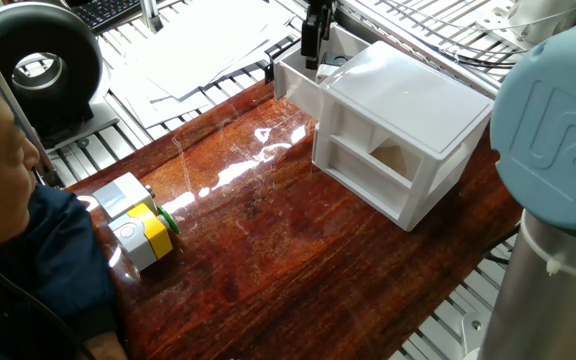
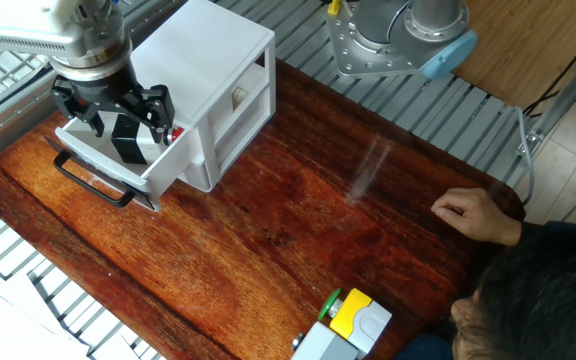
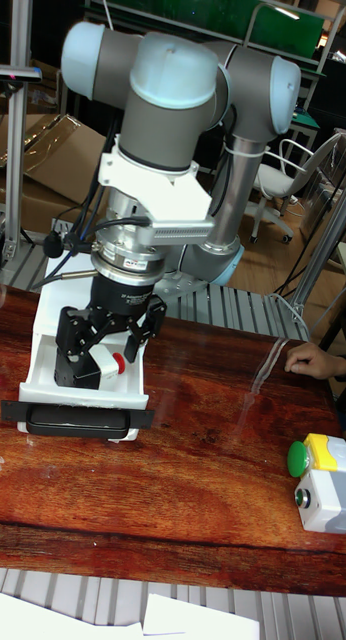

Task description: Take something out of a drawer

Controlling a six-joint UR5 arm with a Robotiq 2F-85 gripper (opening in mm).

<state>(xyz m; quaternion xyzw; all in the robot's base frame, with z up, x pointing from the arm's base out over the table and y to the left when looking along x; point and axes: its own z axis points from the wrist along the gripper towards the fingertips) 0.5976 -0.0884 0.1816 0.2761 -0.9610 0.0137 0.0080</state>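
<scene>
Pincer (image 3: 93, 350) open over black-and-white block (image 3: 91, 365) in drawer (image 3: 53, 400) | red knob (image 3: 117, 360) visible | no legible writing

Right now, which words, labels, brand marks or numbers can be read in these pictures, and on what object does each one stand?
"UR" monogram, embossed: on the pale blue round plastic joint cap of the grey robot arm.
Band of small print on the metal wrist ring above the pincer: too small to read.
Nothing else is legible.

Two high opposite side views, one low frontal, all sharing drawer (image 3: 85, 385)
</scene>
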